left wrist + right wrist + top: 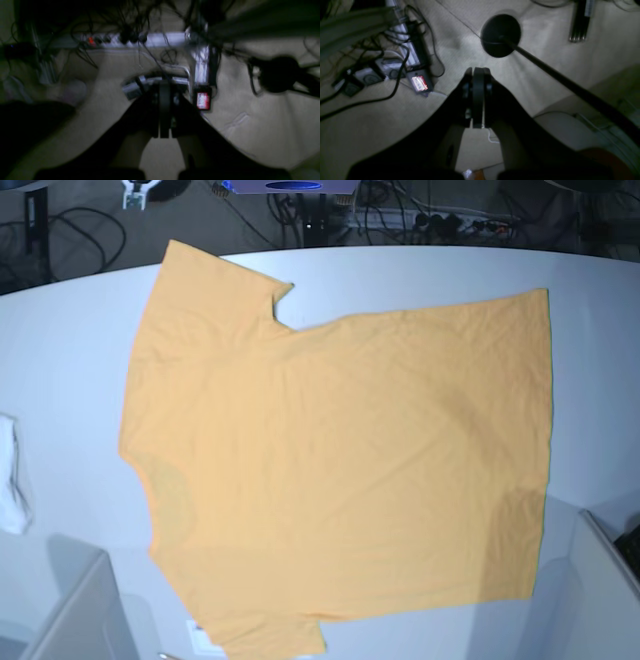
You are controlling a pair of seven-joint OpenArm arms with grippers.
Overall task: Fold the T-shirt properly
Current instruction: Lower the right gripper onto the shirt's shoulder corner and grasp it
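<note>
The T-shirt [340, 470], plain orange-yellow, lies spread flat on the white table [70, 330] in the base view. One sleeve points to the back left and another lies at the front edge. No lettering shows. Neither gripper appears in the base view. In the left wrist view my left gripper [164, 86] is shut with nothing in it, over a beige floor away from the shirt. My right gripper [478, 71] is also shut and empty in the right wrist view, over the same kind of floor.
A small white cloth [12, 475] lies at the table's left edge. Grey panels sit at the front corners [75, 610] [605, 590]. On the floor are a power strip [120, 40], tangled cables [395, 75] and a black round stand base [500, 35].
</note>
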